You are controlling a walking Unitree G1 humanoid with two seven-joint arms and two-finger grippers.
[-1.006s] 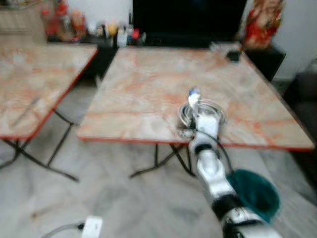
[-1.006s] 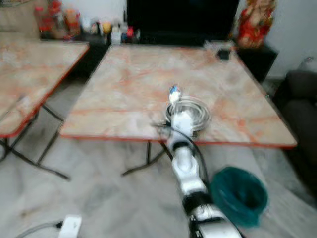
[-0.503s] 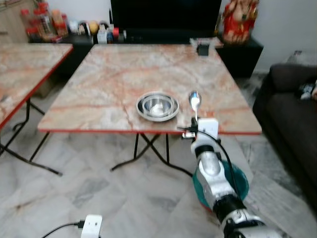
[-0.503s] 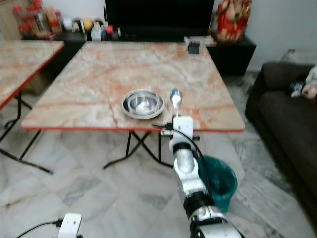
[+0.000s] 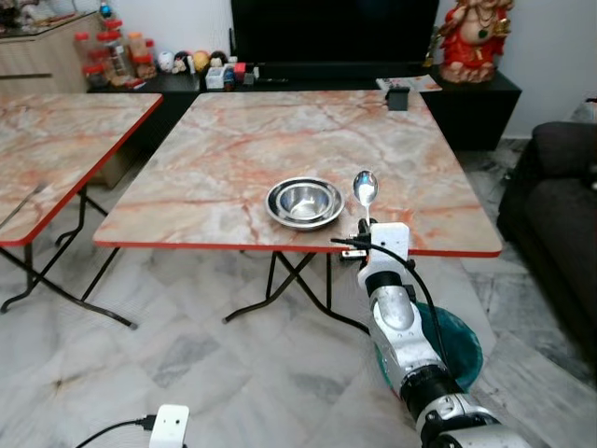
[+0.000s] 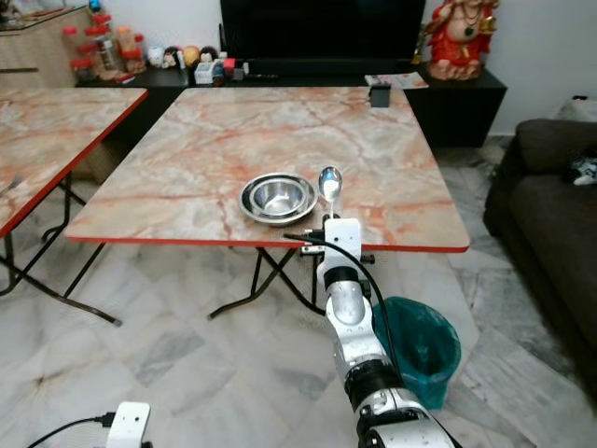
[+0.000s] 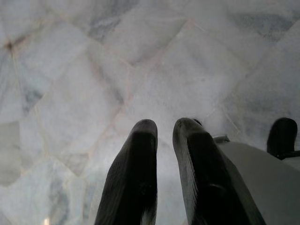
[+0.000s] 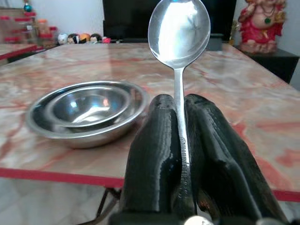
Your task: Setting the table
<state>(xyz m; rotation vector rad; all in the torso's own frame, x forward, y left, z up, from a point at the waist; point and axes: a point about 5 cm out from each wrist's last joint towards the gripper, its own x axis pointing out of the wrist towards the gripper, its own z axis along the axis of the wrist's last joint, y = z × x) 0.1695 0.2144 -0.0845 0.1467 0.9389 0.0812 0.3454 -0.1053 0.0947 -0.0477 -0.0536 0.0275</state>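
Observation:
A steel bowl (image 5: 303, 203) sits on the marble-top table (image 5: 242, 149) near its front edge. My right gripper (image 8: 177, 105) is shut on the handle of a steel spoon (image 5: 364, 189), which stands upright with its bowl end up. The spoon hovers at the table's front edge, just right of the steel bowl (image 8: 86, 108) and apart from it. My left gripper (image 7: 165, 129) hangs over the marble floor with its fingers nearly together and nothing between them.
A second marble table (image 5: 65, 149) stands to the left. A teal bin (image 6: 424, 345) sits on the floor by my right arm. A dark sofa (image 5: 564, 215) is on the right. A TV cabinet with bottles (image 5: 140, 65) and a red figurine (image 5: 476, 37) lines the back wall.
The camera has steadied and swung slightly, so the table sits more to the right in view. The right gripper still holds the spoon upright beside the bowl.

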